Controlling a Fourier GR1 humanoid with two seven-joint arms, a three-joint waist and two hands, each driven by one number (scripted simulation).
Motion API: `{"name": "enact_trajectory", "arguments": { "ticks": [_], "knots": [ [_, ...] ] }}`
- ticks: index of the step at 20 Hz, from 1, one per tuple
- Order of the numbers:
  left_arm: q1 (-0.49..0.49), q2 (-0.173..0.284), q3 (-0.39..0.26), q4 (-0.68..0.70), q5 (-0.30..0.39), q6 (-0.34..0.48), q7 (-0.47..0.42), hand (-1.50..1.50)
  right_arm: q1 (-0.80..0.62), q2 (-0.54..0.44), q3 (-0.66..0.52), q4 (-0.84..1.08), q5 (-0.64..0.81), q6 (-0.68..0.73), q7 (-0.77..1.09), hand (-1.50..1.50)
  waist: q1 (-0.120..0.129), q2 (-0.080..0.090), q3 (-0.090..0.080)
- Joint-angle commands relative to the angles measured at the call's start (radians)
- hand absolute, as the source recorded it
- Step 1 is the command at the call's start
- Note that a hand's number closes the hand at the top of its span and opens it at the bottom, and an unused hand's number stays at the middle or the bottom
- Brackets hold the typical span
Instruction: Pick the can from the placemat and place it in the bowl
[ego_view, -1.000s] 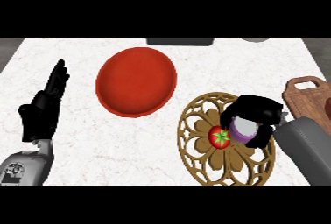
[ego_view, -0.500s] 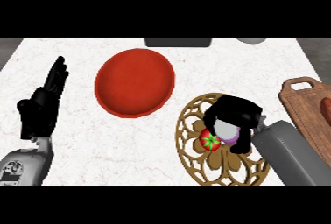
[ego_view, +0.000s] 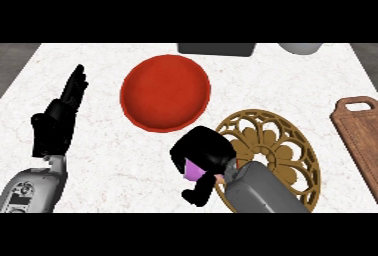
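Note:
My right hand is curled round the can, of which only a pink-purple patch shows under the fingers. It hovers at the left rim of the round gold openwork placemat, just below the red bowl, which sits at upper centre of the white counter. My left hand rests open at the left side, fingers straight and pointing up, apart from everything.
A brown wooden cutting board lies at the right edge. A dark grey object and a pale round object sit along the back edge. White marble counter lies between my hands.
My right hand has moved left across the placemat with the can, from the mat's right-centre to its left rim, nearer the bowl. The left hand has stayed still.

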Motion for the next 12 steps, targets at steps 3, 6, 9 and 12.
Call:
{"name": "enact_trajectory", "arguments": {
  "ticks": [3,6,9,12],
  "knots": [
    [-0.015,-0.008,-0.009,-0.006,0.0,-0.002,0.002,0.0,0.043,0.047,0.08,-0.111,-0.098,-0.266,0.233,1.5,0.025,0.0,0.012],
    [0.001,-0.006,-0.017,0.016,-0.002,-0.012,-0.001,0.0,0.017,0.048,0.125,-0.17,-0.096,-0.407,0.359,1.5,0.028,-0.001,0.009],
    [-0.019,-0.012,-0.019,0.024,-0.015,0.001,0.0,0.0,-0.019,0.048,0.174,-0.206,-0.062,-0.53,0.526,1.5,0.007,-0.003,0.006],
    [-0.013,0.002,-0.004,0.02,-0.008,-0.007,-0.015,0.0,-0.074,0.048,0.216,-0.211,-0.017,-0.643,0.696,1.5,0.022,0.0,0.005]
  ]
}}
